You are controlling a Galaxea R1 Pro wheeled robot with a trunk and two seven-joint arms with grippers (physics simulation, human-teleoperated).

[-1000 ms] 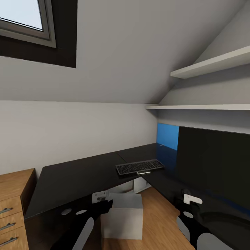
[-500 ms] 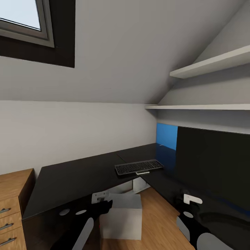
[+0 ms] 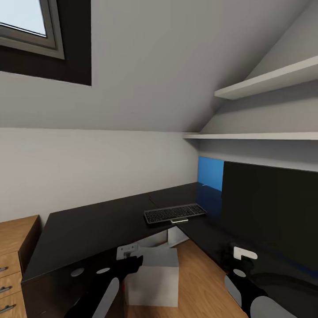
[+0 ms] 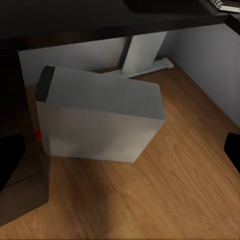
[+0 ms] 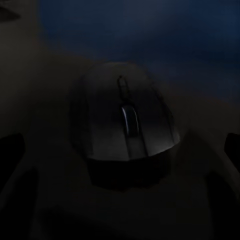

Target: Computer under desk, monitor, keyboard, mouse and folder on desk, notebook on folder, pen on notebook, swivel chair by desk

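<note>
The surface (image 3: 88, 225) is glossy black; the floor (image 4: 165, 190) is smooth wood plank; the computer (image 4: 100, 115) looks matt grey; the mouse (image 5: 125, 120) has a dull sheen.

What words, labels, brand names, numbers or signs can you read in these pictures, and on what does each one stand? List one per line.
None can be read.
Keyboard: key legends too small to read.
Computer: plain grey case, no label showing.
Mouse: dark and blurred, no marking can be made out.
Monitor: black screen, no text.
</note>
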